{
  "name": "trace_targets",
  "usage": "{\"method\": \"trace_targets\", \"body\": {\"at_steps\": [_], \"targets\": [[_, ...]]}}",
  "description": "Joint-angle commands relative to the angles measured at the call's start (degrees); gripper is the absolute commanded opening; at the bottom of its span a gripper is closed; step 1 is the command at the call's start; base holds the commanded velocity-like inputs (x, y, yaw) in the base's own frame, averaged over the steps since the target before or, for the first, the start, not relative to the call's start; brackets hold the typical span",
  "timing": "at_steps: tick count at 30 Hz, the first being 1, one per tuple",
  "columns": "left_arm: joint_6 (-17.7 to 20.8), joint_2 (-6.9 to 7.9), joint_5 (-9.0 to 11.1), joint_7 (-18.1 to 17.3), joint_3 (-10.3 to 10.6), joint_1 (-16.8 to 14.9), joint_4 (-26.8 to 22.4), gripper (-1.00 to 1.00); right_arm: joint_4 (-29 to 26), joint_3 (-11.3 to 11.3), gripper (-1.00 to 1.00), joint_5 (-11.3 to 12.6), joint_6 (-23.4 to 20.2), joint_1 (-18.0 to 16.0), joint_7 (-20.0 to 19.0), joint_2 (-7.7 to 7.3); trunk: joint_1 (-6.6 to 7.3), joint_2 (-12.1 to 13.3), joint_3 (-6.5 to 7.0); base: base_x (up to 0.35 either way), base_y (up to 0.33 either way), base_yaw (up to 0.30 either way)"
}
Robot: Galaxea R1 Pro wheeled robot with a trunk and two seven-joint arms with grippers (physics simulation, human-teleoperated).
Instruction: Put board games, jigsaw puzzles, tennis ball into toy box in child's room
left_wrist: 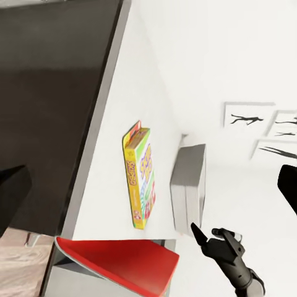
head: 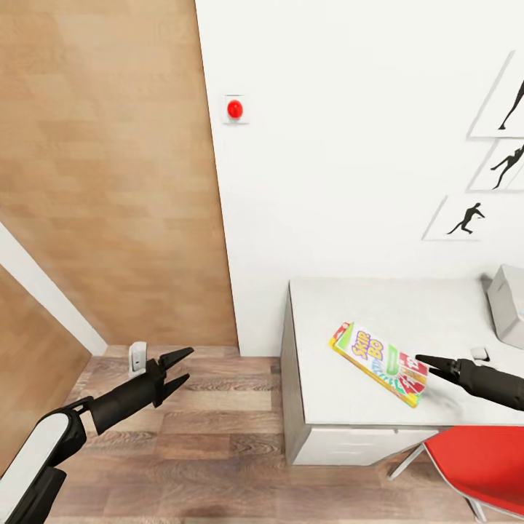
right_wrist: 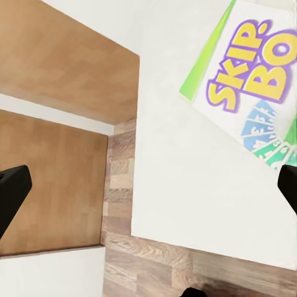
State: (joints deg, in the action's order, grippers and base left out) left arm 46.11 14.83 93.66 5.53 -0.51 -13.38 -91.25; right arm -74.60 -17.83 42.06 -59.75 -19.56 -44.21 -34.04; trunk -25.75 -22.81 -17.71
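One board game (head: pixel 380 362), the small yellow, green and red box, lies flat on the pale table (head: pixel 342 400) near its front edge, and this is plainly the toy in hand; the right claw (head: pixel 424 362) sits low over the tabletop with its tip at the box's near end, though whether it touches I cannot tell, and the head view shows the fingers as two dark points, so I can say they are spread, not pressed together; the left claw (head: pixel 177 367) hangs over the wood floor well off the table's end, fingers spread, holding nothing; the next move, I judge, calls for a firm pinch on the box's edge and a carry to the grey toy box (head: pixel 507 302) at the table's far right; a red chair (head: pixel 480 463) stands tucked beneath the right arm and may crowd it; a small white object (head: pixel 479 354) lies just beside the arm.
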Motion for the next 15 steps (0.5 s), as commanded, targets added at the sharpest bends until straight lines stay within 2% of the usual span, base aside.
{"method": "trace_targets", "body": {"at_steps": [1, 15], "targets": [[0.2, 0.0, 0.6, 0.6, -0.1, 0.0, -0.1, 1.0, 0.0, -0.1, 1.0, -0.2, -0.2, -0.1, -0.4, 0.0, -0.04, -0.1, -0.1, 0.04, 0.011, 0.0], [0.2, -0.06, -0.3, 0.6, 0.0, 0.1, 0.1, 1.0, 6.9, 0.0, 1.0, -0.4, -0.2, -3.8, -0.3, -0.04, -0.04, -0.1, -0.1, 0.015, 0.004, 0.0]]}}
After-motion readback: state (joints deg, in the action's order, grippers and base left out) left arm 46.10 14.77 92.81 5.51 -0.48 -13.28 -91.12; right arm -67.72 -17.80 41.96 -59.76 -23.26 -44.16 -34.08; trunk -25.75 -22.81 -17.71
